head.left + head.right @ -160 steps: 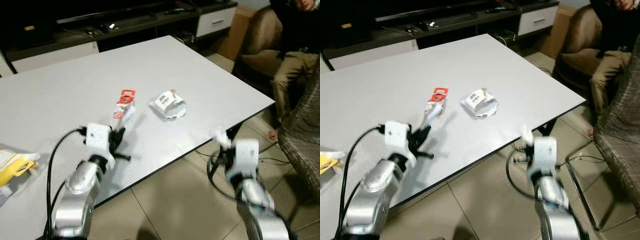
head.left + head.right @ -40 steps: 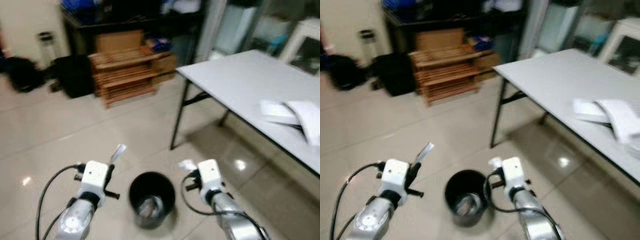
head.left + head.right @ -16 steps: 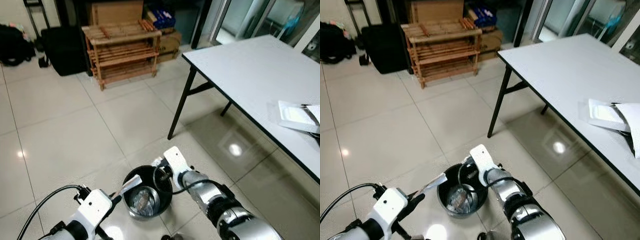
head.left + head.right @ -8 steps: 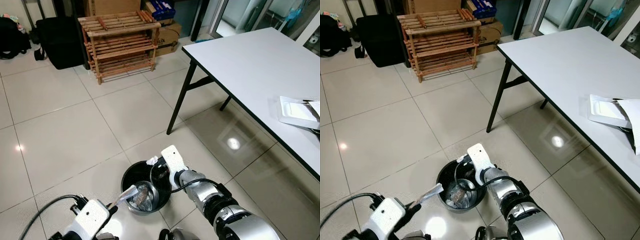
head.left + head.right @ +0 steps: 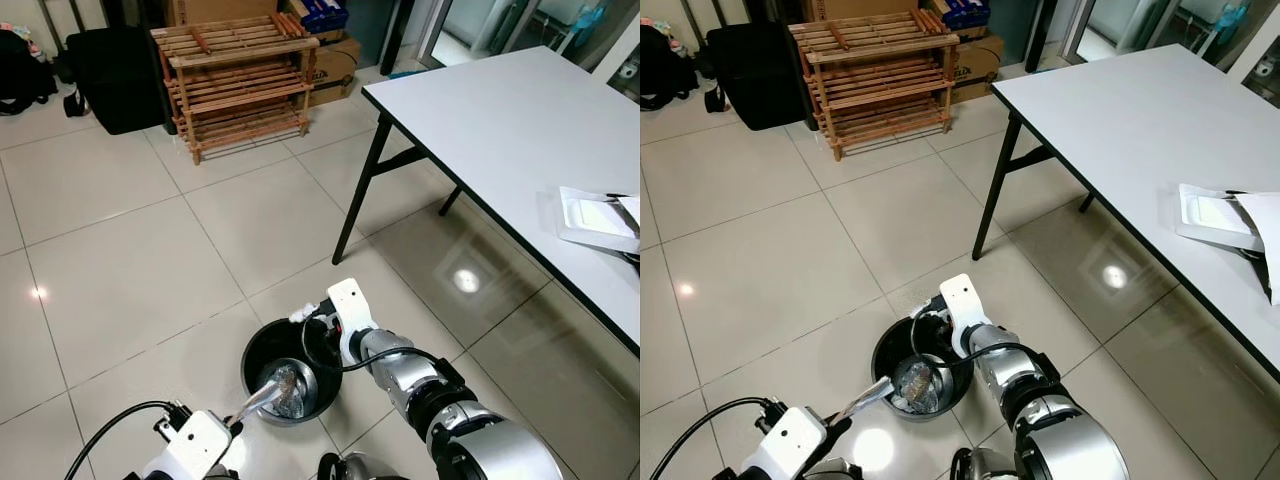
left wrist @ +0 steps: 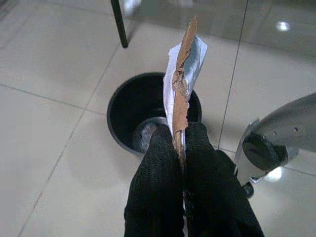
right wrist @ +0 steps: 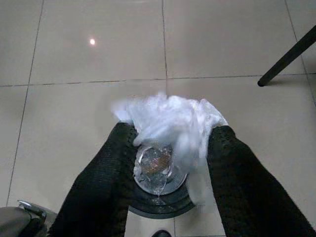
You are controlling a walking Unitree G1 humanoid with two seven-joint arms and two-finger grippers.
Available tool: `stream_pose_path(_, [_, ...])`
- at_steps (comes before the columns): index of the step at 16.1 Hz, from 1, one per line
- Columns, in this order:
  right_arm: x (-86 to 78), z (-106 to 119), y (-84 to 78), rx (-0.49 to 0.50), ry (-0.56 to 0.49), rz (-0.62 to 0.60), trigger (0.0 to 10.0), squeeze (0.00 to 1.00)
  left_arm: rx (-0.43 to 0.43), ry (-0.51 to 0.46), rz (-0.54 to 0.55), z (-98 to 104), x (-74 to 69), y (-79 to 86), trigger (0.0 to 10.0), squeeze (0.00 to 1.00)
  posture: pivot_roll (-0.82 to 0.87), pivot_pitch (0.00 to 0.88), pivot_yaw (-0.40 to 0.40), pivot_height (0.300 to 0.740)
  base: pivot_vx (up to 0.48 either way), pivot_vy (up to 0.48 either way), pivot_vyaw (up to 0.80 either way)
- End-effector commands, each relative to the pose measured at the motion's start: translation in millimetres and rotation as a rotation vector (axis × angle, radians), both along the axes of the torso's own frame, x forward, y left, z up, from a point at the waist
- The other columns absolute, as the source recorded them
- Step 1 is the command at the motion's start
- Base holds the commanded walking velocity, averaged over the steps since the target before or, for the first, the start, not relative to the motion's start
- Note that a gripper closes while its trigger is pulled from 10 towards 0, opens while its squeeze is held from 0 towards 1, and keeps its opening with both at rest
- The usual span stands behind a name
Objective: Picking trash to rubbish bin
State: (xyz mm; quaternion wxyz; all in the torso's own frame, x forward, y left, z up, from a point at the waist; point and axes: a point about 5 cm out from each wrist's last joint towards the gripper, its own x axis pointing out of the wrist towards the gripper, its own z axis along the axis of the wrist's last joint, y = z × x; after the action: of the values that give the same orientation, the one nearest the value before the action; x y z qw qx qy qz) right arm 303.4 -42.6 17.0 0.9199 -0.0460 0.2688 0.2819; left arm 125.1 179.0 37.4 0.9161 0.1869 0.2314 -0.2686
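**Two pieces of trash over one small bin: where a drop could miss**

The right hand (image 7: 168, 148) hangs directly above the bin (image 5: 262, 350), its two black fingers (image 7: 106, 173) spread wide apart with a crumpled white wrapper (image 7: 168, 121) between them. The wrapper is blurred and lies against the finger ends rather than being pinched, so it looks released or nearly so. The risk here, as I judge it, is that a light, crumpled piece clings to one finger or drifts sideways and lands on the tiled floor (image 5: 120, 260) beside the bin instead of in it.

The left hand (image 6: 180, 136) sits on the near side of the bin, fingers pressed together on a torn piece of brown-and-white card whose free end reaches out over the bin's rim. The card is long and held by one end only; if the fingers part from here, its tail may tip onto the rim and slide outside, since the hand itself is short of the bin's opening. It would do better moved further over the opening first.

Both arms crowd the same opening, so a collision with the right arm (image 5: 400, 365) is possible if the left one moves in now.

The bin already holds silvery trash (image 5: 912, 381) at its bottom. Beyond the bin stands the desk (image 5: 500, 130), with white papers (image 5: 595, 215) still on it, well apart from both hands.
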Motion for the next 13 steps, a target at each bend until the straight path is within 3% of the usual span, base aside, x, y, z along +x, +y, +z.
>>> stream_pose_path(1, [0.1, 1.9, 6.3, 0.025, 0.007, -0.003, 10.0, 1.0, -0.007, 0.005, -0.009, 0.9, -3.5, -6.6, 10.0, 0.0, 0.14, 0.164, -0.154, 0.74, 0.0, 0.0, 0.0])
stream_pose_path(5, [0.7, 2.3, 6.2, 0.029, 0.009, -0.011, 10.0, 1.0, -0.012, -0.017, -0.014, 8.7, -1.8, -18.2, 10.0, 0.0, 0.14, 0.157, -0.153, 0.74, 0.0, 0.0, 0.0])
stream_pose_path(7, [2.4, 1.8, 0.6, 0.001, -0.005, -0.034, 10.0, 0.98, 0.007, -0.03, 0.004, 6.9, 6.0, -22.3, 10.0, 0.0, 0.12, 0.142, -0.145, 0.74, 0.0, 0.0, 0.0])
stream_pose_path(8, [6.0, 2.9, -10.8, 0.018, -0.022, -0.08, 10.0, 0.0, 0.026, -0.05, 0.087, 0.4, 19.8, -21.3, 10.0, 0.0, 0.1, 0.132, -0.138, 0.74, 0.0, 0.0, 0.0])
stream_pose_path(10, [7.9, 2.3, -29.0, 0.037, -0.051, -0.134, 10.0, 0.0, 0.039, -0.077, 0.172, -8.6, 40.7, -19.5, 10.0, 0.0, 0.06, 0.119, -0.122, 0.74, 0.0, 0.0, 0.0])
stream_pose_path(11, [7.2, 1.0, -38.7, 0.037, -0.067, -0.156, 10.0, 0.0, 0.051, -0.09, 0.187, -10.9, 51.2, -17.9, 10.0, 0.0, 0.06, 0.117, -0.119, 0.74, 0.0, 0.0, 0.0])
stream_pose_path(12, [3.2, -1.4, -58.6, 0.036, -0.105, -0.201, 10.0, 0.0, 0.048, -0.106, 0.188, -8.6, 71.3, -7.7, 10.0, 0.0, 0.02, 0.106, -0.105, 0.74, 0.0, 0.0, 0.0])
stream_pose_path(13, [1.2, -1.9, -65.4, 0.035, -0.119, -0.217, 10.0, 0.0, 0.039, -0.111, 0.185, -6.5, 78.1, -4.4, 10.0, 0.0, 0.02, 0.106, -0.105, 0.74, 0.0, 0.0, 0.0])
